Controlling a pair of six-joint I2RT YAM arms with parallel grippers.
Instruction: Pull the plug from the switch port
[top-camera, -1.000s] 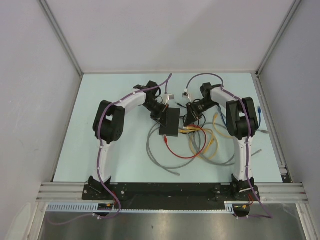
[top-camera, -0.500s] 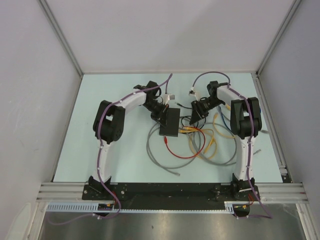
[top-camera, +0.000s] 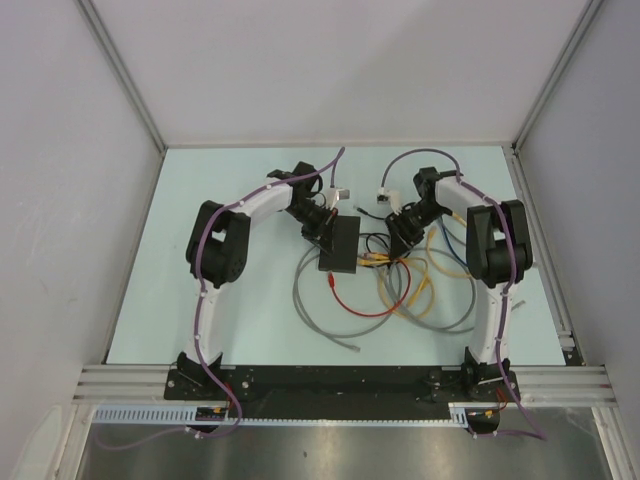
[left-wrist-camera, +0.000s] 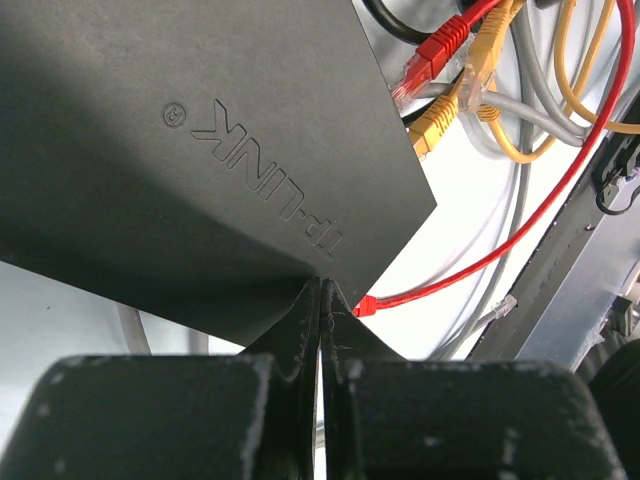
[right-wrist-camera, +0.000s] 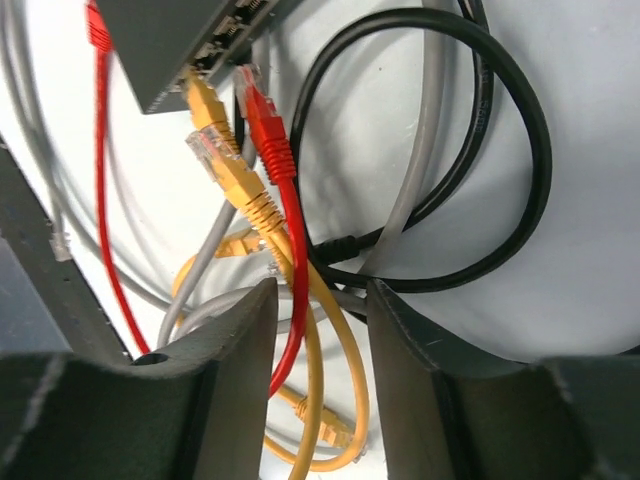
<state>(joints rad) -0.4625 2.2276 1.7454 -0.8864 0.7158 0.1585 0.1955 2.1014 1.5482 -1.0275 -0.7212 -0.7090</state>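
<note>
The switch (top-camera: 340, 246) is a flat black box at mid-table; its lettered top fills the left wrist view (left-wrist-camera: 200, 140). My left gripper (top-camera: 322, 228) is shut and empty, its tips (left-wrist-camera: 320, 288) resting against the switch's near edge. A yellow plug (right-wrist-camera: 205, 102) sits at a port on the switch's socket edge (right-wrist-camera: 215, 45). A red plug (right-wrist-camera: 263, 118) lies right beside it with its clear tip showing, and a second yellow plug (right-wrist-camera: 222, 165) lies loose below. My right gripper (right-wrist-camera: 318, 305) is open just short of these plugs, its fingers either side of the red and yellow cables.
Grey (top-camera: 305, 300), red (top-camera: 365, 305), yellow (top-camera: 420, 290) and black (right-wrist-camera: 520, 150) cables lie tangled in front of and to the right of the switch. A blue cable (top-camera: 520, 218) lies near the right rail. Enclosure walls stand on three sides.
My right arm has swung its elbow to the right, and its gripper has drawn back a little to the right of the switch. The left arm and the switch have not moved.
</note>
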